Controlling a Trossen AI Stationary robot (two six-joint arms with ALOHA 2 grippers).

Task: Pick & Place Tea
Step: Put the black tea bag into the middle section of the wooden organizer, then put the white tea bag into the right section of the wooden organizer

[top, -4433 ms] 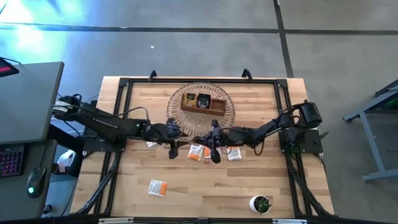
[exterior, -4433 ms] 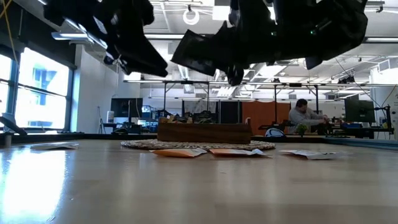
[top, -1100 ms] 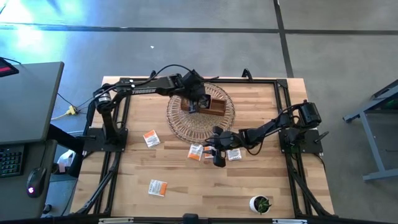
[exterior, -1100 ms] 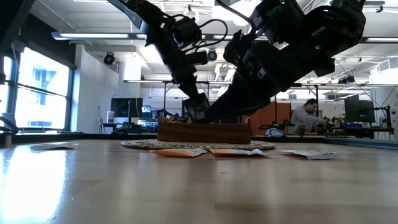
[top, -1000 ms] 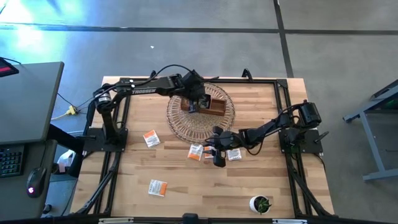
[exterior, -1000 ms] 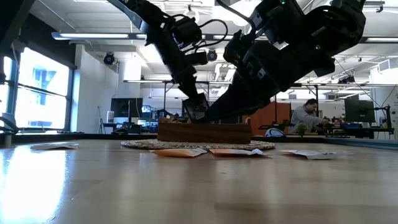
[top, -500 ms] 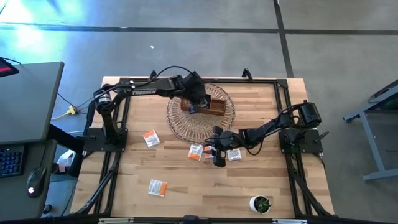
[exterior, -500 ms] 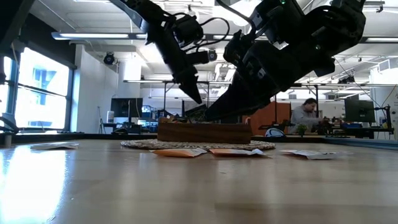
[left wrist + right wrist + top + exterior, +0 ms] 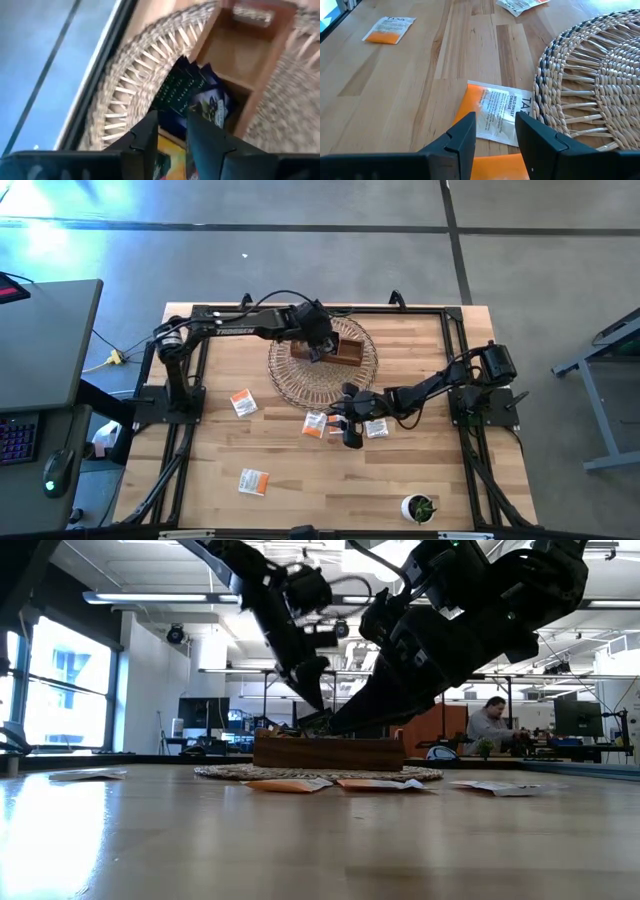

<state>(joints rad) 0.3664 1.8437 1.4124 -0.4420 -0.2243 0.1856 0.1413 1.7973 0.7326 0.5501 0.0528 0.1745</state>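
Several dark tea sachets stand on edge in one compartment of the wooden tray, beside a yellow sachet. My left gripper hangs open just above them, over the tray's left end, touching nothing. My right gripper is open and hovers over a white-and-orange sachet that lies flat on the table beside the wicker mat. In the high view it is in front of the mat, with sachets on either side.
Two more white-and-orange sachets lie flat at the table's left and near left. A small potted plant stands at the near right corner. Black frame rails run along the table's edges. A person sits far behind the table.
My left gripper has moved across to the tray's left end and come down slightly. A dark sachet that it had at its tips now stands leaning in the tray, free of the fingers. My right gripper has come down and opened.
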